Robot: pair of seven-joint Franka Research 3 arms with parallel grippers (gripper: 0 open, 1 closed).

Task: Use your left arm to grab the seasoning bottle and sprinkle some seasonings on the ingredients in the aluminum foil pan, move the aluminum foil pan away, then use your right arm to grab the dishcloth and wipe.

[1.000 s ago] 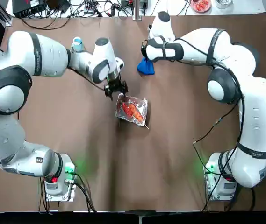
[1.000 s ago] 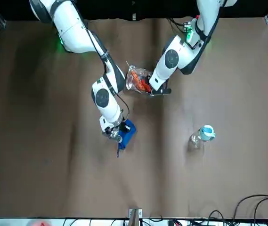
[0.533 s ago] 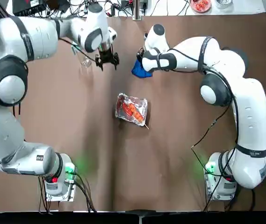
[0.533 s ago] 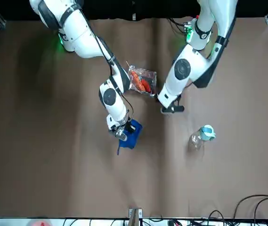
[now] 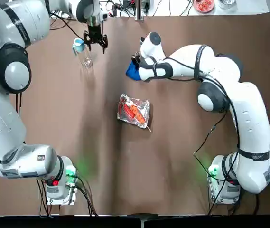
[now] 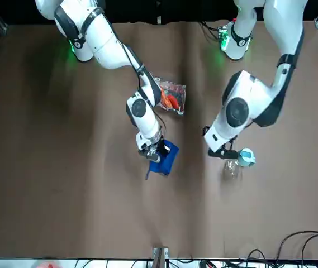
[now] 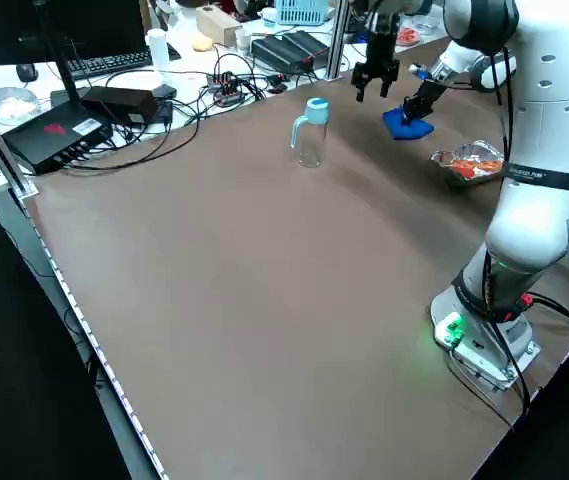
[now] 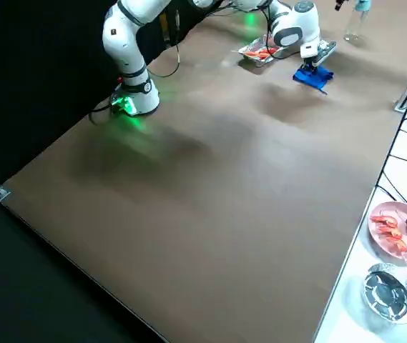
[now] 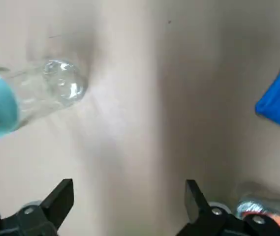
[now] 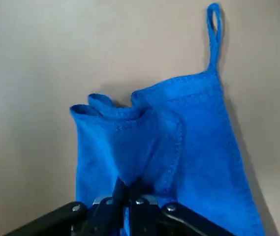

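- No legible text, labels, brands, numbers or signs in any view.
- Dark band on right arm (image 5: 255, 154), low on the arm near its base: faint light lettering, too small to read.
- Black box (image 7: 59, 135) at table edge: red mark on top, not readable.

Seasoning bottle (image 5: 81, 51) far left – dishcloth (image 5: 133, 71) centre-back, aluminum foil pan (image 5: 134, 111) nearer robot.
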